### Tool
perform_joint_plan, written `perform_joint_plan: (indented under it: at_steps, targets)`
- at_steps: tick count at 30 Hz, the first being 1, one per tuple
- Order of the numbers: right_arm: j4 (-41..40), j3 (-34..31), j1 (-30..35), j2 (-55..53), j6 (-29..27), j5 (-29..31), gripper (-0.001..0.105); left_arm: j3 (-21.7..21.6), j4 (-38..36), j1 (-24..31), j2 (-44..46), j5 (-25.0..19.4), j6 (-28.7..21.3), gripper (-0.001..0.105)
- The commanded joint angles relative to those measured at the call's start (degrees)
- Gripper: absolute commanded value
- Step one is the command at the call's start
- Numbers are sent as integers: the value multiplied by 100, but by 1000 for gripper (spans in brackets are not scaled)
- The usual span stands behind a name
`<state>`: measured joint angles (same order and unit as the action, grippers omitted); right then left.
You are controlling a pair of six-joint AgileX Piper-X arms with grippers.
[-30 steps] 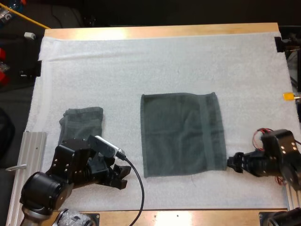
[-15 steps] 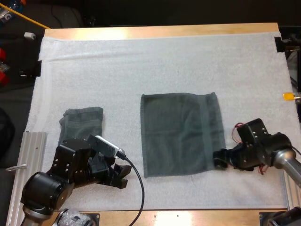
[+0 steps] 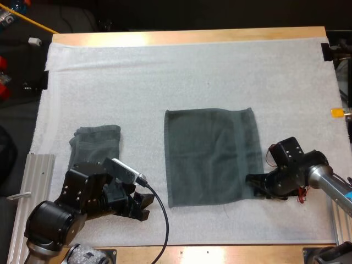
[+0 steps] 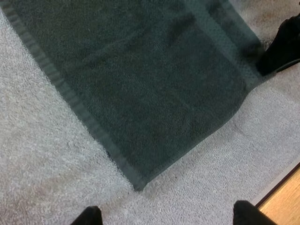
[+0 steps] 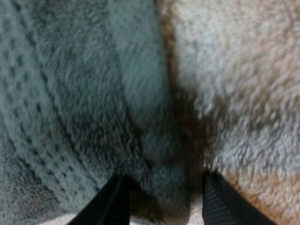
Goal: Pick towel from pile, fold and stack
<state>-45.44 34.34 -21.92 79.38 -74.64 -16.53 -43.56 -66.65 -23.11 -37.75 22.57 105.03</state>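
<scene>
r gripper (image 3: pixel 254 182) has slid in onto near-right corner of flat towel (image 3: pixel 212 157), fingers (image 5: pixel 115 201) spread astride hem; fold grab looks next. l gripper (image 3: pixel 140 206) parked, spread.

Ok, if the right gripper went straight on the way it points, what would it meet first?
The flat towel: the right gripper sits at its edge by the near corner, fingers apart around the hem. Whether they touch it is unclear.
</scene>
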Motion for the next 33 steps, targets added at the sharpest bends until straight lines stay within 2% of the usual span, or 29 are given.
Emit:
perform_joint_plan:
  at_steps: [1, 4, 7, 9, 13, 19, 27, 33]
  targets:
    - [-43, 14, -7, 32, -2, -3, 39, -7, 63, 1, -7, 40, 55, 56]
    - [-43, 14, -7, 35, -12, -3, 30, -7, 77, 1, -7, 40, 55, 56]
    - [-43, 14, -7, 35, -58, -3, 6, -7, 90, 1, -7, 40, 55, 56]
    - [-43, 14, -7, 35, -58, -3, 0, -7, 124, 1, -7, 40, 55, 56]
    - [-53, 14, -7, 35, -58, -3, 0, -7, 441, 1, -7, 45, 56, 56]
    - [-333, 14, -273, -71, -135, 256, 0, 87, 490, 1, -139, 230, 56, 56]
    - [-375, 14, -934, -193, -108, 567, 0, 669, 810, -6, -1051, 762, 56, 56]
    - [-369, 14, -968, -193, -21, 764, 0, 839, 1399, -439, -1766, 689, 56, 56]
